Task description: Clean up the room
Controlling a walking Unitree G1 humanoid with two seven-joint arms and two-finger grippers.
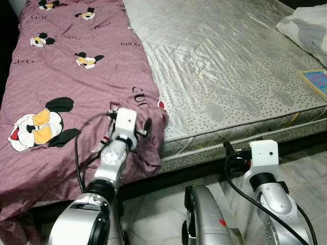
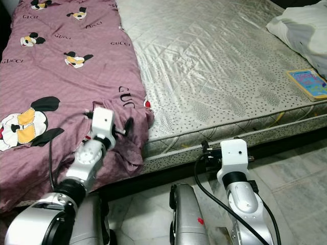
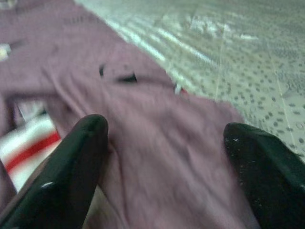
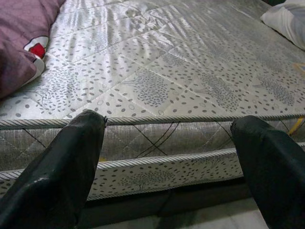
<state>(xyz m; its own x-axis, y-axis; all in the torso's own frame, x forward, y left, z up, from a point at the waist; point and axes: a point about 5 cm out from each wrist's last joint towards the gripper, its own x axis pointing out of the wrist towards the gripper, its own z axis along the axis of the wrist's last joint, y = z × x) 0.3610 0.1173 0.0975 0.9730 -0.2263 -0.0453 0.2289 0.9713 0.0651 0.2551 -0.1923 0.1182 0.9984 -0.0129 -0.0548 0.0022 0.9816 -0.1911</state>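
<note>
My left gripper (image 3: 164, 157) is over the near corner of the purple cartoon-print bedsheet (image 1: 76, 76), fingers spread wide, nothing held; fabric sits between and under the fingers (image 3: 71, 162), contact unclear from the blur. The sheet covers the left part of the mattress (image 1: 230, 66), its corner draped over the front edge and bunched. My right gripper (image 4: 167, 157) is low in front of the mattress side, also wide open and empty, aimed at the piped edge. A book (image 1: 316, 80) and a white pillow (image 1: 306, 25) are at the far right.

Risks, my guess: closing on a single thin fold, so the fabric slips out when pulled. Pinching the mattress cover along with the sheet. The sheet corner may snag my wrist cable (image 1: 84, 143).
</note>
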